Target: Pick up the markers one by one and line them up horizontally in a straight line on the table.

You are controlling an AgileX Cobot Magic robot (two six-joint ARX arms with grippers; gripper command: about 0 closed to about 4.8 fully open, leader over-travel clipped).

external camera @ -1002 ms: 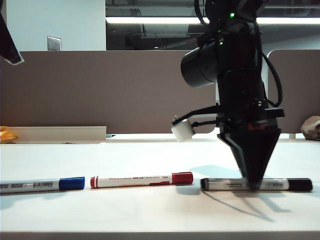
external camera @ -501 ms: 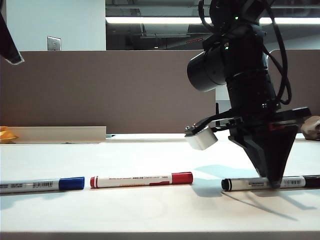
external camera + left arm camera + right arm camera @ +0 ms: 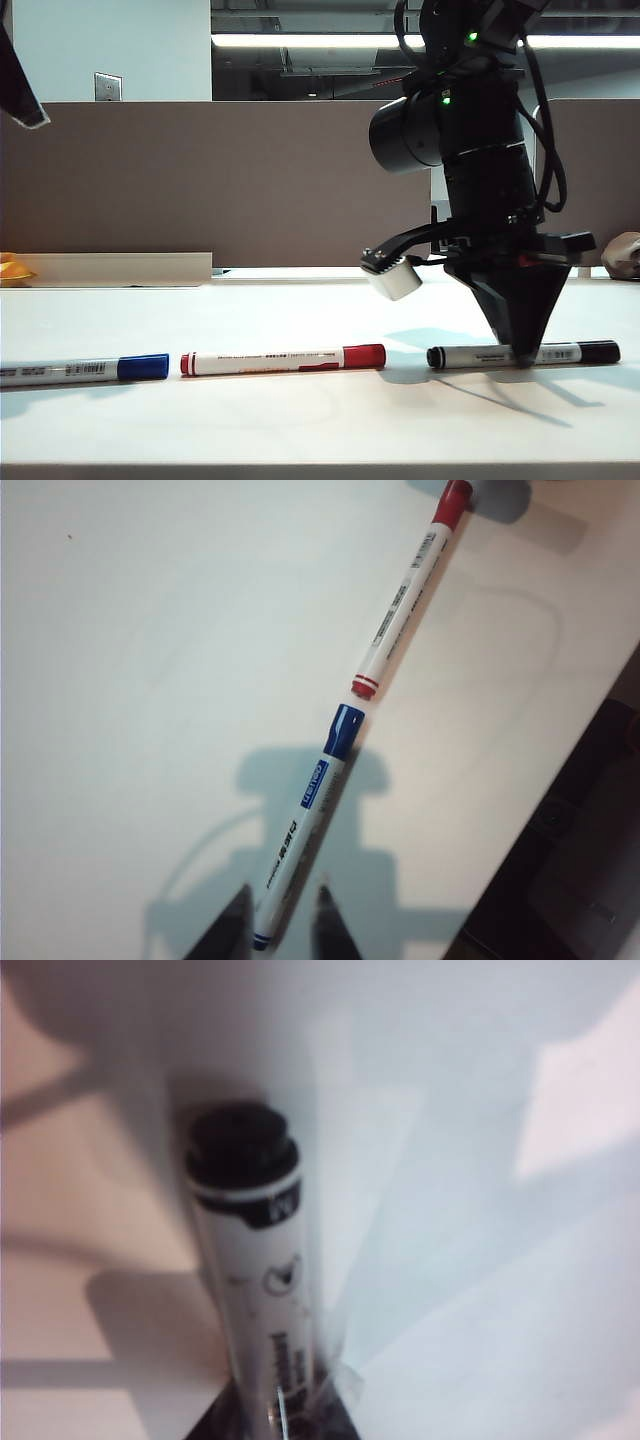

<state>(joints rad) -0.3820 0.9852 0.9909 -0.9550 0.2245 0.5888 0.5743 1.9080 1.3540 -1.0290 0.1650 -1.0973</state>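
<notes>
Three markers lie in a row on the white table [image 3: 300, 425]. The blue marker [image 3: 85, 370] is at the left, partly cut by the frame edge, and the red marker [image 3: 283, 359] is in the middle. The black marker [image 3: 522, 354] is at the right, nearly level, with my right gripper [image 3: 522, 358] pointing down and shut on its barrel. In the right wrist view the black marker [image 3: 250, 1260] runs out from between the jaws of the right gripper [image 3: 280, 1422]. My left gripper [image 3: 284, 892] hangs mostly shut high above the blue marker [image 3: 315, 800], holding nothing. The red marker [image 3: 405, 600] lies end to end beyond it.
Grey-brown divider panels [image 3: 200, 180] stand along the table's back edge. A white ledge [image 3: 120, 268] and a yellow item [image 3: 12, 268] sit at the back left, a beige object [image 3: 625, 255] at the back right. A dark part of the left arm [image 3: 15, 85] hangs at the upper left.
The right gripper carried the black marker to the right, then back left a little, turning its wrist. The blue and red markers have not moved.
</notes>
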